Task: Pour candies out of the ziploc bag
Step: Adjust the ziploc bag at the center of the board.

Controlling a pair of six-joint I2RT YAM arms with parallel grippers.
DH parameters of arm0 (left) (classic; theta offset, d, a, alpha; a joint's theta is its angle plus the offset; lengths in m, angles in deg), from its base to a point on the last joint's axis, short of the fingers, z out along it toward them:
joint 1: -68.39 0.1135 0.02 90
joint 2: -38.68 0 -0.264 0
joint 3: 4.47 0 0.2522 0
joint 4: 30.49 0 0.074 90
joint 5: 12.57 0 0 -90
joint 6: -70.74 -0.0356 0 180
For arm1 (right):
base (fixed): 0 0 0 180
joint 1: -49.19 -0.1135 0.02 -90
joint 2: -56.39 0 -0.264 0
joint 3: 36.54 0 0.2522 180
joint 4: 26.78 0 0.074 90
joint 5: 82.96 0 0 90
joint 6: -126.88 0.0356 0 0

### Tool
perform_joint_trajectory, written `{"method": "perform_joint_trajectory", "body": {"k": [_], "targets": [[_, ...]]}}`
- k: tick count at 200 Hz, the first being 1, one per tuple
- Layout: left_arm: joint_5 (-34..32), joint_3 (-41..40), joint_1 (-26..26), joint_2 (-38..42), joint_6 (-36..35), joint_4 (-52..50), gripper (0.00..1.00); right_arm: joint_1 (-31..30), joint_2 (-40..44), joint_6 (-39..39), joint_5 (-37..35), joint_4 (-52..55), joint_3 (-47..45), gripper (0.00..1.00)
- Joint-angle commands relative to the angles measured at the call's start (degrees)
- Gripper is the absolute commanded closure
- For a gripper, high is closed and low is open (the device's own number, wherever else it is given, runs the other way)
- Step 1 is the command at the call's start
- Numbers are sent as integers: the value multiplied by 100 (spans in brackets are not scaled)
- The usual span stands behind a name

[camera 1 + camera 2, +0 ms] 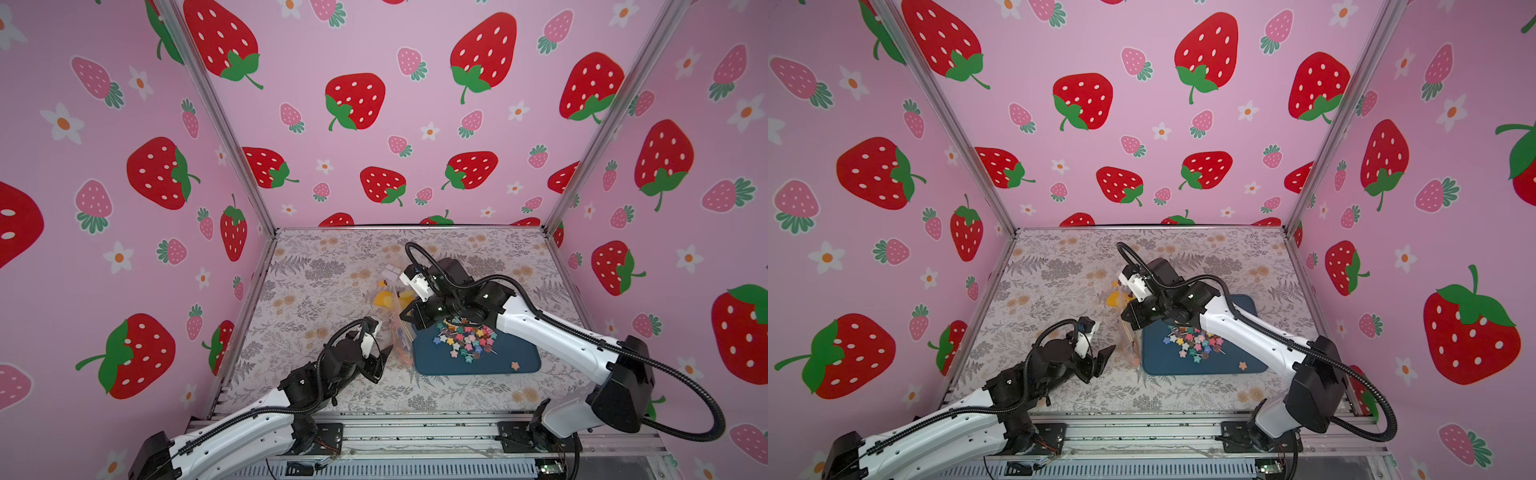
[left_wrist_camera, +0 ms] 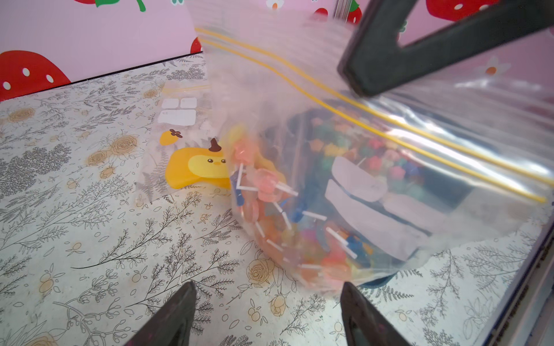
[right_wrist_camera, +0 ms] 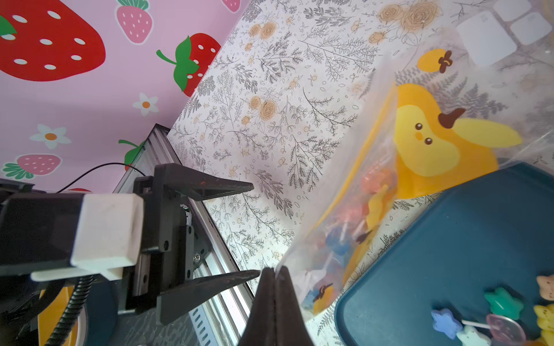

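The candies (image 1: 465, 338), small multicoloured stars and orange-pink lollipops on white sticks, lie partly heaped on the dark blue tray (image 1: 440, 365), partly inside the clear plastic zip bag with yellow seal lines (image 2: 374, 143) hanging at the tray's edge. The right gripper (image 3: 274, 271) pinches the bag's film with fingers pressed together; the left gripper (image 2: 266, 289) stands spread beside it. Only the left wrist view shows the bag's contents clearly, the top views the heap.
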Motion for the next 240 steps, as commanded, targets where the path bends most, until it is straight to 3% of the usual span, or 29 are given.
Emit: {"method": "perform_joint_trajectory", "body": {"k": [1,31,62,109,138,163,173,192,209,240], "targets": [[-137,-69,-17,-9,70,-67,22,-12,-124,-83,20,-267,-5,100],[-6,-110,-17,-238,134,66,18,-12,-328,-82,-43,-353,-251,91],[227,-71,-16,-714,64,316,16,30,-181,-78,-241,-395,-476,88],[72,11,4,-1251,198,605,16,174,268,-137,-478,-413,-797,67],[-662,169,302,-570,1139,-87,16,251,280,-291,-565,-374,-880,60],[-1450,351,719,387,2272,-1250,0,243,-58,-811,-774,-180,-583,53],[-1628,467,884,661,2542,-1742,1,221,-273,-1061,-865,-81,-385,51],[-1529,600,1132,981,2652,-2249,0,102,-680,-1578,-1162,38,28,49],[-1355,693,1330,986,2887,-2651,0,-118,-1001,-2179,-1560,12,357,39],[-265,615,1970,837,3239,-2645,0,-404,-1751,-3203,-2133,79,918,33]]}}
